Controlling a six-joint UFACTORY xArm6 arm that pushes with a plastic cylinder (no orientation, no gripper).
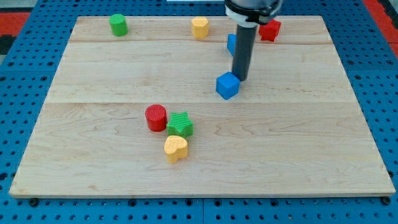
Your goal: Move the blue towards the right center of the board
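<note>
A blue cube (227, 86) lies a little right of the board's middle. My tip (240, 78) stands just to the upper right of it, touching or nearly touching its edge. A second blue block (231, 43) sits near the view's top, mostly hidden behind the dark rod, so its shape cannot be made out.
A red block (270, 30) lies at the top right, a yellow block (199, 27) at the top centre, a green cylinder (118, 25) at the top left. A red cylinder (156, 117), a green star (180, 125) and a yellow heart (175, 149) cluster at lower left of centre.
</note>
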